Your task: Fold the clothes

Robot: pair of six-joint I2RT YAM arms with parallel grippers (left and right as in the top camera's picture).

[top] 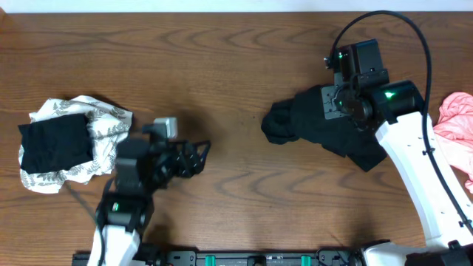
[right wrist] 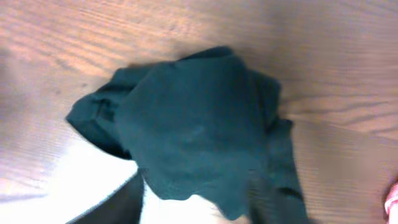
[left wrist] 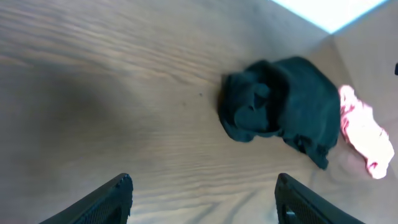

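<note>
The clothes lie in three places. A crumpled black garment (top: 299, 124) sits right of centre; it also shows in the left wrist view (left wrist: 280, 102) and fills the right wrist view (right wrist: 199, 124). My right gripper (top: 332, 107) hovers over it with its fingers apart (right wrist: 199, 208). A folded black piece (top: 55, 144) rests on a white leaf-print garment (top: 103, 122) at the left. A pink garment (top: 454, 122) lies at the right edge. My left gripper (top: 201, 153) is open over bare wood (left wrist: 205, 199), holding nothing.
The brown wooden table (top: 222, 59) runs across the whole view. The right arm's white link (top: 410, 170) crosses the table's right side beside the pink garment (left wrist: 364, 130). The left arm's base is at the front edge.
</note>
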